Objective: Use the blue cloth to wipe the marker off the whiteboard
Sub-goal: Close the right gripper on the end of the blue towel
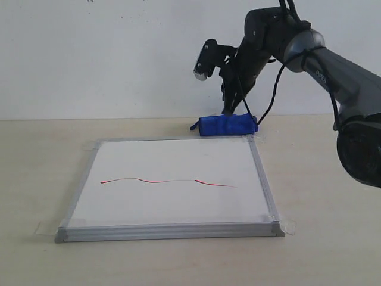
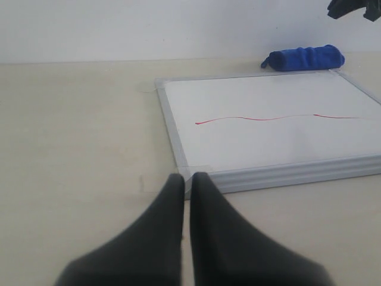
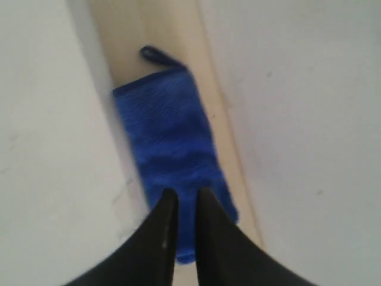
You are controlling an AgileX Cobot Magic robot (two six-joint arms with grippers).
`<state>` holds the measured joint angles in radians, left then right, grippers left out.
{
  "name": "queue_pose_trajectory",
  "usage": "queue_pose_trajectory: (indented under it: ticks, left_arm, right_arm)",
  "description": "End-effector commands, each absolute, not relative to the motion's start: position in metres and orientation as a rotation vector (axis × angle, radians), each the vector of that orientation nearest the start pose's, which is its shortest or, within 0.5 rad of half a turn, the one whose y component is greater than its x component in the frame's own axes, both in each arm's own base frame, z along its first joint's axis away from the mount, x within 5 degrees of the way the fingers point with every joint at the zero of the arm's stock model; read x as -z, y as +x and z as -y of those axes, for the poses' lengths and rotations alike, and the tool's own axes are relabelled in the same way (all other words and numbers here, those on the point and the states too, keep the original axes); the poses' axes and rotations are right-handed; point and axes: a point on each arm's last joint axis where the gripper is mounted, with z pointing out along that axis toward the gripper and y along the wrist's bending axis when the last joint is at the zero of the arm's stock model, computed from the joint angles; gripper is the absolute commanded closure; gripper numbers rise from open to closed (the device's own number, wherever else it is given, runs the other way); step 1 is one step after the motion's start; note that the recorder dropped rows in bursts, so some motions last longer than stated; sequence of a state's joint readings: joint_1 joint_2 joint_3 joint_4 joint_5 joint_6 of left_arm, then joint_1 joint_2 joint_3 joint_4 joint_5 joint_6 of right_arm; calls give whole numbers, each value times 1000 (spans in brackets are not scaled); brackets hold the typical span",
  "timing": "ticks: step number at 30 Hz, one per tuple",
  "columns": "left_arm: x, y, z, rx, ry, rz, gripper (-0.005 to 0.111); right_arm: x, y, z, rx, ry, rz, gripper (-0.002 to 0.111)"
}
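Whiteboard (image 1: pixel 172 229) nearest, taped flat on table (image 1: pixel 41 167); red marker (image 1: pixel 166 180) line across middle. blue cloth (image 1: pixel 226 125) just beyond far right corner. right gripper (image 1: pixel 230 111) at cloth's top, fingers nearly together. left gripper (image 2: pixel 186 179) closed, empty, raised away from board.

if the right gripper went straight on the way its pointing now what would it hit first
The blue cloth. The right gripper points down at it, jaws close together, just past the whiteboard's far edge. Whether the tips already touch the cloth is unclear.
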<state>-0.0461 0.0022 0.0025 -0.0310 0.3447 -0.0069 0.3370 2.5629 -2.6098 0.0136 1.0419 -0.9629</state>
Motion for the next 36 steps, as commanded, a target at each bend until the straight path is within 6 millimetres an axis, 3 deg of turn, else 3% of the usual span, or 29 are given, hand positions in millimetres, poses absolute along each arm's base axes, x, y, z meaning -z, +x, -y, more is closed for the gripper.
queue_pose_trajectory:
  ticks: [1,3,6,8,12,15,19,24,36]
  left_arm:
    - [-183,54,3,74,8,-1822,103]
    - [-183,54,3,74,8,-1822,103]
    - [-183,54,3,74,8,-1822,103]
    - [-183,54,3,74,8,-1822,103]
    - [-183,54,3,74,8,-1822,103]
    - [-183,54,3,74,8,-1822,103]
    - [-183,54,3,74,8,-1822,103]
    - [-183,54,3,74,8,-1822,103]
    - [-183,54,3,74,8,-1822,103]
  right_arm:
    - [-206,541,-185,312,-1543,-1894,97]
    - [-196,544,-187,335,-1583,-1855,88]
    - [-179,551,-188,367,-1591,-1815,63]
    - [-165,556,-188,414,-1593,-1783,56]
    - [-144,562,-188,440,-1594,-1756,56]
    - [-140,563,-183,434,-1591,-1780,56]
    - [-147,558,-175,416,-1650,-1834,55]
    - [-151,562,-177,448,-1634,-1766,56]
    - [-146,561,-173,503,-1701,-1771,55]
